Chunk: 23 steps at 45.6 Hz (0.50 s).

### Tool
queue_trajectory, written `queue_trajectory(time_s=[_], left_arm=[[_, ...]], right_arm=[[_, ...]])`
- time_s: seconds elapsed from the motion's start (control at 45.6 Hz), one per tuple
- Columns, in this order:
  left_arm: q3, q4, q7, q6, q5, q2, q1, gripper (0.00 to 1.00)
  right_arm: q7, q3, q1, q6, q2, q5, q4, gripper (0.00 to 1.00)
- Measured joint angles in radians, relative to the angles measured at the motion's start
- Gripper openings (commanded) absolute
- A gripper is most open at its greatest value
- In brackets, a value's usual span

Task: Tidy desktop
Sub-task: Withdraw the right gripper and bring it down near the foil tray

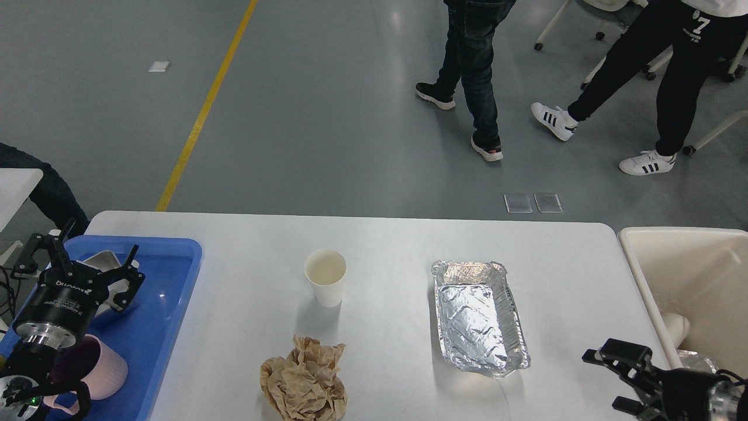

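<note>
The white desktop point(397, 240) holds a white paper cup point(325, 276) standing upright in the middle, a crumpled brown paper point(304, 383) near the front edge, and an empty foil tray point(479, 316) to the right. My left gripper point(85, 266) is open and empty above the blue tray point(169, 304) at the left, just over a small metal container point(104, 258). My right gripper point(610, 377) is open and empty at the front right corner of the desktop, beside the cream bin point(643, 275).
A pink cup point(99, 365) lies in the blue tray under my left arm. The cream bin holds a white cup point(675, 327) and some crumpled foil point(698, 361). Two people point(473, 70) walk on the grey floor beyond the table.
</note>
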Motion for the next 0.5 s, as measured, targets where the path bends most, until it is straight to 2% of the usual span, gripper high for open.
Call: queue_trajectory(time_s=[0.241, 0.504], left_arm=[[0.026, 0.0, 0.001, 0.002, 0.004, 0.001, -0.003, 0.97], [0.041, 0.0, 0.001, 0.003, 0.004, 0.002, -0.004, 0.97]], right_arm=[[-0.001, -0.004, -0.015, -0.114, 0.135, 0.032, 0.014, 1.0], [-0.001, -0.004, -0.024, -0.142, 0.224, 0.088, 0.022, 1.0]])
